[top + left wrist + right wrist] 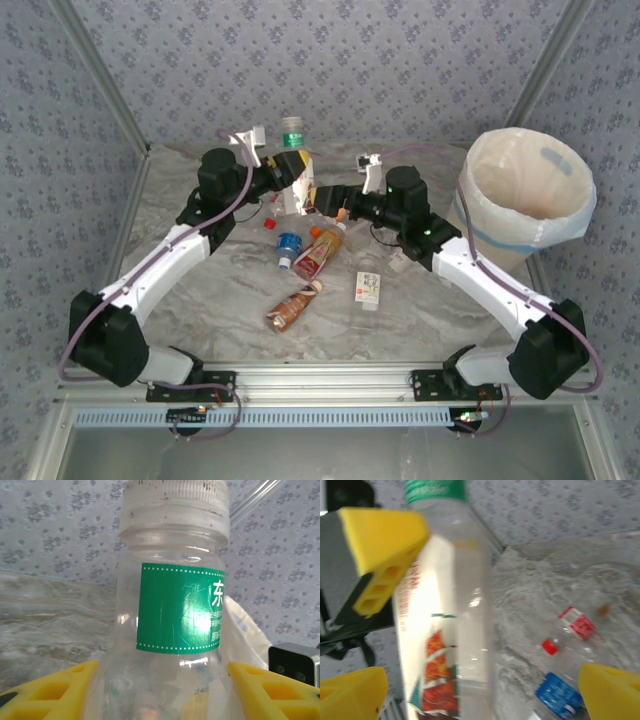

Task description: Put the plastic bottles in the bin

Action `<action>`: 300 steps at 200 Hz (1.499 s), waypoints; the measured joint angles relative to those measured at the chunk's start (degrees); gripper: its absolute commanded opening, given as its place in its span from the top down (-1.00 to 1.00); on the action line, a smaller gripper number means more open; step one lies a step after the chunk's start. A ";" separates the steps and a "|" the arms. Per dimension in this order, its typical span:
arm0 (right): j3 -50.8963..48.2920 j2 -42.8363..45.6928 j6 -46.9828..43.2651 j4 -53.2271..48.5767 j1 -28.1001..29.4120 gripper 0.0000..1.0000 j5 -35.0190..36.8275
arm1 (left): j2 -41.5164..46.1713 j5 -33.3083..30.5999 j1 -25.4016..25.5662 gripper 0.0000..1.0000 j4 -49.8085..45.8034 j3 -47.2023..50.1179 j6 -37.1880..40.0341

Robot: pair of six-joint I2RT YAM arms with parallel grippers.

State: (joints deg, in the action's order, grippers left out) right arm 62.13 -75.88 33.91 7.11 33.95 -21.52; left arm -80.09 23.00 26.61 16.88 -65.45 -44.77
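Observation:
My left gripper [291, 172] is shut on a tall clear plastic bottle [294, 160] and holds it upright above the table at the back centre. Up close, that bottle [172, 610] has a whitish cap and a green neck band, and it sits between the yellow fingers [55, 692]. My right gripper [333, 201] is open right beside it; the bottle [447, 625] stands just inside its left finger [352, 695], not clamped. Other bottles lie on the table: an orange-labelled one [318, 252], a brown one [292, 308], a blue-labelled one [288, 245] and a white-labelled one [368, 288]. The bin [527, 195] stands at the right.
The bin's cream bag [247, 630] shows behind the held bottle. A red-capped bottle [565, 632] and the blue-labelled one [557, 695] lie under my right gripper. Patterned walls close in the back and sides, and a metal rail [320, 378] runs along the near edge.

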 measured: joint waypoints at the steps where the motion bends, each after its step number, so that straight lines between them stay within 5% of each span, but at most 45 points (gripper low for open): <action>1: 0.04 -0.09 -0.02 0.07 0.04 -1.00 -0.11 | -0.09 0.04 0.00 0.99 0.07 -0.09 -0.09; 77: 4.02 -6.05 -0.68 1.18 2.99 -0.99 -0.87 | -2.54 3.17 1.07 0.94 4.26 -2.45 -4.83; 152: 7.56 -8.44 -3.37 -1.14 3.96 -0.35 3.13 | -3.87 2.69 1.31 0.70 2.40 -3.63 -4.52; 161: 7.69 -8.46 -3.52 -1.79 3.96 -0.31 3.41 | -4.11 2.71 1.44 0.55 1.97 -3.91 -4.35; 179: 8.52 -8.46 -3.93 -3.61 3.78 -0.30 3.37 | -4.57 2.73 1.53 -0.42 1.16 -4.57 -4.37; 203: 10.36 -8.46 -5.03 -6.82 3.30 -0.29 3.39 | -4.57 2.34 1.49 -0.88 -0.85 -5.97 -3.39; 300: 19.41 -8.48 -8.59 -24.74 -8.17 -0.29 7.17 | 4.24 -14.53 0.26 -0.99 -18.62 -6.58 6.23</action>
State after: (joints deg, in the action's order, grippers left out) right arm 81.54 -84.36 25.32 -17.63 25.78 -14.35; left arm -75.85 8.47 26.87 -1.74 -72.03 -38.54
